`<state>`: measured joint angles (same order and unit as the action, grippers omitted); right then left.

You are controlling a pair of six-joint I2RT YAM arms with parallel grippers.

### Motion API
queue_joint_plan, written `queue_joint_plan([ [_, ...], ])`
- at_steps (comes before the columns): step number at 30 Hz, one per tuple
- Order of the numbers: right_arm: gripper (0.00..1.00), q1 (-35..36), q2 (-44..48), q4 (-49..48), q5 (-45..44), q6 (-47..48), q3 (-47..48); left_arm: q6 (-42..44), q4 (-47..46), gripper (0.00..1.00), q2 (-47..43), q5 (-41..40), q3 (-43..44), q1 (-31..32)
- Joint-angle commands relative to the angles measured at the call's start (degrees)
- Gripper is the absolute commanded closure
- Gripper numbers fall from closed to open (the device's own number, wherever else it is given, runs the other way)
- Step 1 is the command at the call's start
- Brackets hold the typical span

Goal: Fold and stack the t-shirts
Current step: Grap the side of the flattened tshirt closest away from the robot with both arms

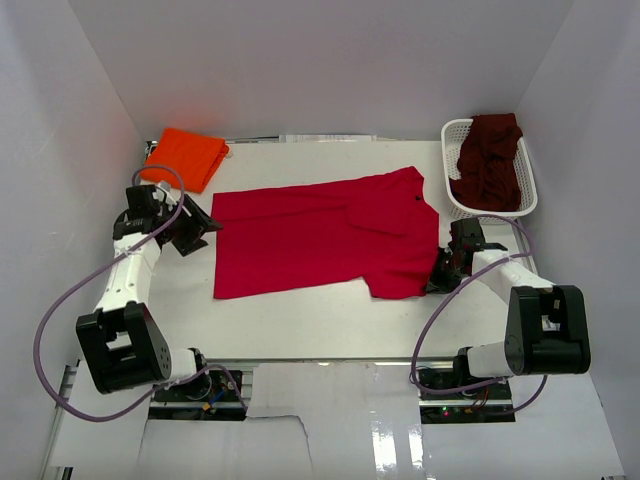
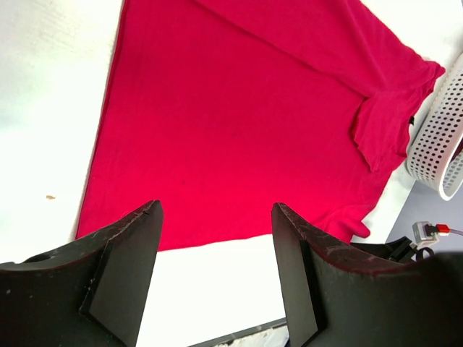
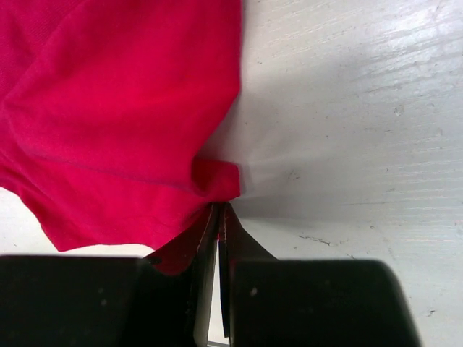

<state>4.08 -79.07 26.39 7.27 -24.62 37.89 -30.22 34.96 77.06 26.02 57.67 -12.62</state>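
Note:
A bright red t-shirt (image 1: 320, 235) lies spread flat on the white table, its collar end toward the right. My right gripper (image 1: 443, 272) is shut on the shirt's right edge, and the right wrist view shows a bunched fold of red cloth (image 3: 213, 181) pinched at the fingertips (image 3: 219, 211). My left gripper (image 1: 203, 227) hovers just off the shirt's left edge, open, with bare table between its fingers (image 2: 137, 238). An orange t-shirt (image 1: 183, 158) lies folded at the back left. A dark maroon t-shirt (image 1: 490, 160) is heaped in the basket.
A white lattice basket (image 1: 524, 195) stands at the back right, close to my right arm; its rim (image 2: 438, 137) also shows in the left wrist view. White walls enclose the table on three sides. Cables loop beside both arm bases.

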Motion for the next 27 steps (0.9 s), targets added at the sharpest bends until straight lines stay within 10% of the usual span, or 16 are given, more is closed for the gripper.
queue_joint_plan([
  [1, 0.92, 0.0, 0.1, 1.0, -0.7, 0.7, -1.9, -0.6, 0.2, 0.28, -5.2, -1.9, -2.9, -0.6],
  [27, 0.92, -0.1, 5.4, 8.7, -1.4, 6.3, 4.4, -16.7, 6.8, 0.3, -9.4, -12.6, -19.9, -0.7],
])
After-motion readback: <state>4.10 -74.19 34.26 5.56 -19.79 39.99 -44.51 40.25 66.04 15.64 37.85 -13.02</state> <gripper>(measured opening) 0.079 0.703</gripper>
